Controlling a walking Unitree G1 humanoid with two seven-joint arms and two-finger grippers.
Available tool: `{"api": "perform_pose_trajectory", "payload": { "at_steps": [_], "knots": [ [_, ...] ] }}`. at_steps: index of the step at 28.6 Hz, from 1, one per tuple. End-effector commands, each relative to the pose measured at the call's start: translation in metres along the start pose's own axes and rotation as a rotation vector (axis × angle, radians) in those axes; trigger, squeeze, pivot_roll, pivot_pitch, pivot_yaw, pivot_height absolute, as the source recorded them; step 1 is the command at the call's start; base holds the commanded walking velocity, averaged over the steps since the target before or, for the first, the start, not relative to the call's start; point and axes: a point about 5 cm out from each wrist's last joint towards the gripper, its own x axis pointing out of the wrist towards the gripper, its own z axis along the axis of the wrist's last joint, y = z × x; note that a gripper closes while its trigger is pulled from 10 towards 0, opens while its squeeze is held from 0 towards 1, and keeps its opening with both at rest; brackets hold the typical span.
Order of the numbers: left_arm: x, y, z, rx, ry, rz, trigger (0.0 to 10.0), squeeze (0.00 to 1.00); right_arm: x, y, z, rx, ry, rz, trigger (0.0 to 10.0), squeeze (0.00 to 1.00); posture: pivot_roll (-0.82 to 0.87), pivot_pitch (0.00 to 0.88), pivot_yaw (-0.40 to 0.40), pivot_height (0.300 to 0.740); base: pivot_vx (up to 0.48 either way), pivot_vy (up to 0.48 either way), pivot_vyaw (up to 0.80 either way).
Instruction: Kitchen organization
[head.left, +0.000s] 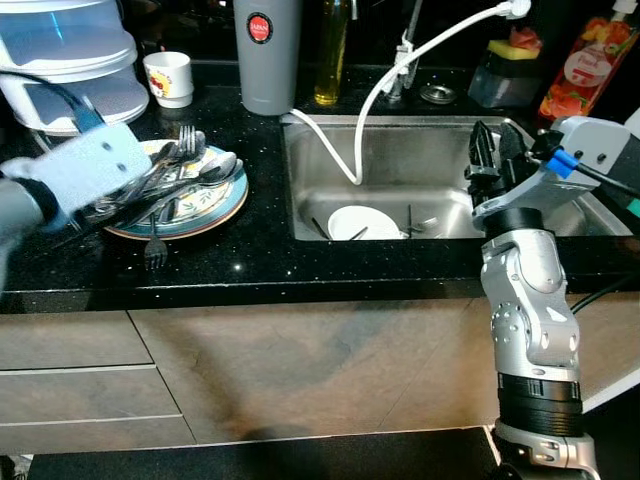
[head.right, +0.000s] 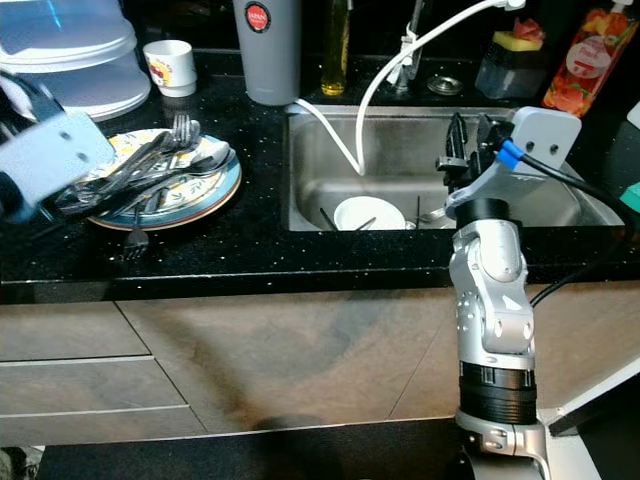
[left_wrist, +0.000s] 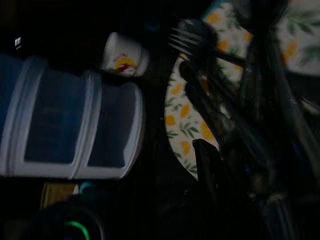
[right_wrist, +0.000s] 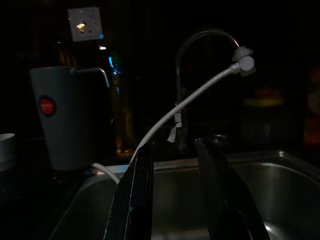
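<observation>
The right arm (head.left: 530, 330) rises nearest, silver and jointed, elbow bent, its gripper (right_wrist: 172, 190) held above the steel sink (head.left: 400, 160) with the two black fingers parted and empty. At the left, the left gripper (head.left: 98, 165) reaches over the patterned plate (head.left: 215, 210) on the black speckled counter (head.left: 260, 250); whether it grips I cannot tell. Cutlery (head.left: 190, 175) lies heaped there, long axes running near-left to far-right. One fork (head.left: 155, 250) points its tines nearward off the rim. A white bowl (head.left: 362, 222) sits in the sink.

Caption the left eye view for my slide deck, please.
Left hand reaches cutlery on a patterned plate; right hand hangs open over the sink.
</observation>
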Motion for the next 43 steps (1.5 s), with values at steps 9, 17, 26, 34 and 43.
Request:
{"api": "perform_pose_trajectory", "payload": {
  "at_steps": [9, 17, 26, 34, 43],
  "knots": [
    [0.001, -0.009, -0.006, 0.221, -0.027, -0.271, 10.0, 0.0, -0.002, 0.0, 0.0, 0.0, 0.0, 0.002, 10.0, 0.0, 0.1, 0.046, -0.032, 0.74, 0.0, 0.0, 0.0],
    [-0.002, 0.019, -0.002, 0.32, -0.026, -0.209, 10.0, 1.0, -0.002, -0.001, 0.0, -0.002, -0.003, 0.0, 10.0, 0.0, 0.1, 0.043, -0.035, 0.74, 0.0, 0.0, 0.0],
    [-0.02, 0.026, -0.003, 0.382, -0.069, -0.335, 10.0, 0.0, 0.001, 0.003, -0.001, 0.005, -0.004, 0.014, 10.0, 0.0, 0.11, 0.034, -0.037, 0.74, 0.0, 0.0, 0.0],
    [-0.028, 0.018, -0.007, 0.381, -0.09, -0.428, 10.0, 0.0, 0.002, 0.003, -0.002, 0.01, 0.0, 0.017, 10.0, 0.0, 0.13, 0.04, -0.043, 0.74, 0.0, 0.0, 0.0],
    [-0.009, 0.004, -0.012, 0.344, -0.084, -0.418, 10.0, 0.0, 0.004, 0.008, -0.004, 0.023, 0.001, 0.029, 10.0, 0.0, 0.13, 0.043, -0.053, 0.74, 0.0, 0.0, 0.0]
  ]
}}
